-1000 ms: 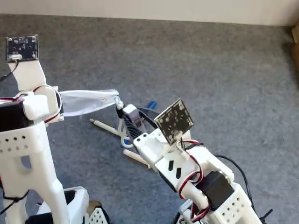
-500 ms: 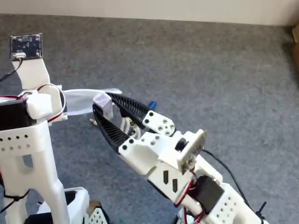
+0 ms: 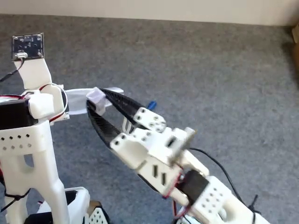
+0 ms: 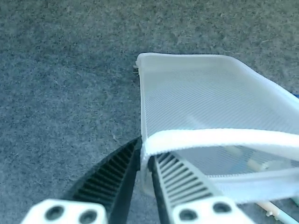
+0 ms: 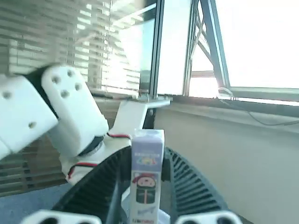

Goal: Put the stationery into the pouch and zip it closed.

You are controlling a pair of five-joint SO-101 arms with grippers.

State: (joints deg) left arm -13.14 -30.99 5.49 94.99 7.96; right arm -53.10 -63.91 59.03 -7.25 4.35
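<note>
Right fingers (image 5: pixel 191 186) clamped on small white rectangular eraser (image 5: pixel 147 179), poised just over translucent white mesh pouch (image 4: pixel 201 93), its rim pinched between left fingers (image 4: pixel 110 175).

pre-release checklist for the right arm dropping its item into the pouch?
1. Left gripper clamped on the pouch rim: ok.
2. Pouch mouth open: ok, the rim edges stand apart in the left wrist view.
3. Right gripper holding the eraser: ok, upright between the fingers.
4. Eraser above the mouth: cannot tell; the high view puts it over the pouch's middle.
5. Other stationery bagged: not ok, pens lie on the table below the pouch.
</note>
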